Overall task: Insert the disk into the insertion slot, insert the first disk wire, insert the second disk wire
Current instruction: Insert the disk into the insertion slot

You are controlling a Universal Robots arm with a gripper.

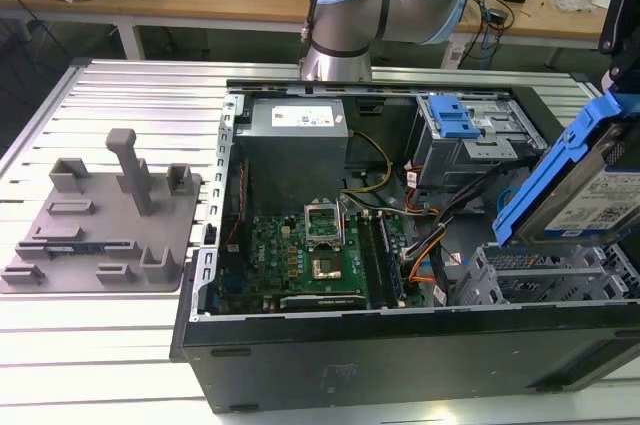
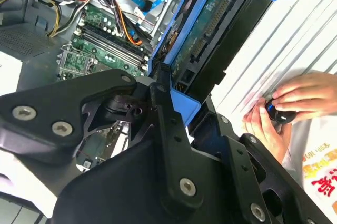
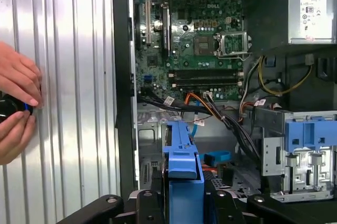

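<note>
Gripper (image 3: 183, 201) clamped on disk (image 1: 585, 190), above insertion slot (image 1: 505, 287)

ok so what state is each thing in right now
silver hard drive in bright blue plastic frame: held tilted in the air, not inserted
robot hand: shut on the drive's blue frame
grey perforated sheet-metal drive cage: not yet holding the drive
black computer case: side panel off, lying open

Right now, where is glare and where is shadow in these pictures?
Exterior view: glare whitens the ribbed table beside the computer case. Second wrist view: the table beside the disk is washed out. First wrist view: shadow beside the power supply.
</note>
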